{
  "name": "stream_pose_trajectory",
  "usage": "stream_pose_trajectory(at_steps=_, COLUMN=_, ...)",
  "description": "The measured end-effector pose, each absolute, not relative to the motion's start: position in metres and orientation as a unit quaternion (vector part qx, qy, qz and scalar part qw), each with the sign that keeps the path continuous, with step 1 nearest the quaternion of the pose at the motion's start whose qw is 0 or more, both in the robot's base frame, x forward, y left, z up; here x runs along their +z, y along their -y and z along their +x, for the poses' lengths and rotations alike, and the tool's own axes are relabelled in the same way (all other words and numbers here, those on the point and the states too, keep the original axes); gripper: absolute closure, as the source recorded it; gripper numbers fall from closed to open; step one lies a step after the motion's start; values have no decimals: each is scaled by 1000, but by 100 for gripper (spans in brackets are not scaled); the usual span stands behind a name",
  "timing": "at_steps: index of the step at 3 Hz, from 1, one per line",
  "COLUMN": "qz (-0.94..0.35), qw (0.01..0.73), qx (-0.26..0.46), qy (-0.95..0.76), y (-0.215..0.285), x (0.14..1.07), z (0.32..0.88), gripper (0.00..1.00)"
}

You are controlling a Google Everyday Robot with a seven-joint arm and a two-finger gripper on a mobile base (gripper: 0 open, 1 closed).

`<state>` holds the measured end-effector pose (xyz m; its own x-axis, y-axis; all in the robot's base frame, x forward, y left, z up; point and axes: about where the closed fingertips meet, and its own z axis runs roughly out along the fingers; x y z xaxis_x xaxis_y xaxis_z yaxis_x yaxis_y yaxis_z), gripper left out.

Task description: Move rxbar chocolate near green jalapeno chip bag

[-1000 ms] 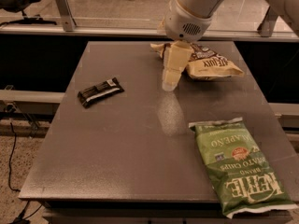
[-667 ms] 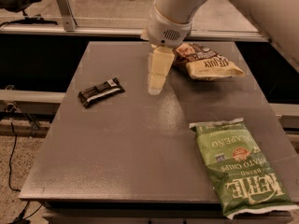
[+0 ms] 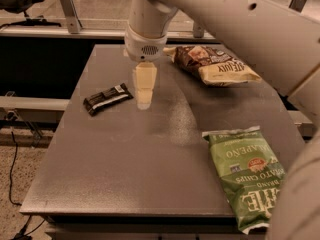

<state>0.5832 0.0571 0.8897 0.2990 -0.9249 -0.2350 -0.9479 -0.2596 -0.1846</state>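
Observation:
The rxbar chocolate (image 3: 107,98), a small dark bar with a white stripe, lies flat on the left part of the grey table (image 3: 145,159). The green jalapeno chip bag (image 3: 247,176) lies at the front right corner. My gripper (image 3: 144,103) points down over the table just right of the bar, close to it but apart. Nothing is held.
A brown-and-cream snack bag (image 3: 215,64) lies at the back right. My large white arm (image 3: 240,24) crosses the upper right and the right edge. A railing (image 3: 70,14) runs behind the table; the floor drops away on the left.
The gripper has moved left across the table, from beside the brown-and-cream bag to just right of the rxbar. The bar and both bags have not moved.

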Motion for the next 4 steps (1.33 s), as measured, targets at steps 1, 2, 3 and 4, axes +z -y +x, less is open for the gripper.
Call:
stream_pose_trajectory(at_steps=1, qz=-806, qw=128, qx=40, qy=-577, y=-74, x=876, z=591, gripper=0)
stream_pose_trajectory(at_steps=2, qz=-816, qw=111, qx=45, qy=-565, y=-93, x=865, z=597, gripper=0)
stream_pose_trajectory(at_steps=3, qz=-824, qw=100, qx=48, qy=-556, y=-108, x=858, z=601, gripper=0)
stream_pose_trajectory(at_steps=4, qz=-829, qw=92, qx=49, qy=-549, y=-119, x=853, z=601, gripper=0)
